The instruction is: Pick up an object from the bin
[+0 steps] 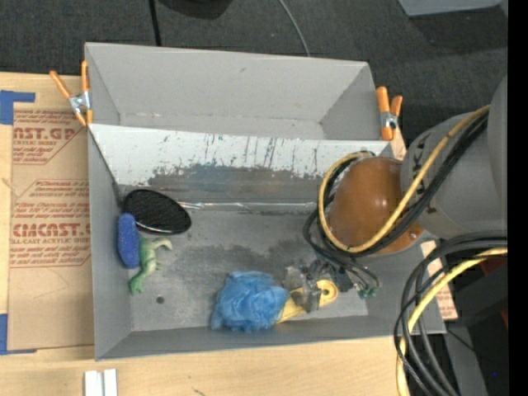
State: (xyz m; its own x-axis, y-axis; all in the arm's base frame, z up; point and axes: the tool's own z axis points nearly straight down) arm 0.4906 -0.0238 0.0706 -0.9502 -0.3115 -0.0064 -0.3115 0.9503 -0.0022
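Observation:
My gripper (pixel 308 289) is low at the front right of the bin, under the orange wrist cover. Its dark fingers reach down onto a small yellow thing (pixel 324 294) lying on the bin floor. A crumpled blue cloth-like thing (pixel 247 301) lies just left of the fingers, touching the yellow thing's left end. Whether the fingers are closed on the yellow thing cannot be made out.
At the left wall lie a black oval brush-like thing (pixel 157 211), a blue oblong piece (pixel 127 239) and a small green toy figure (pixel 147 261). The bin's middle floor is bare metal.

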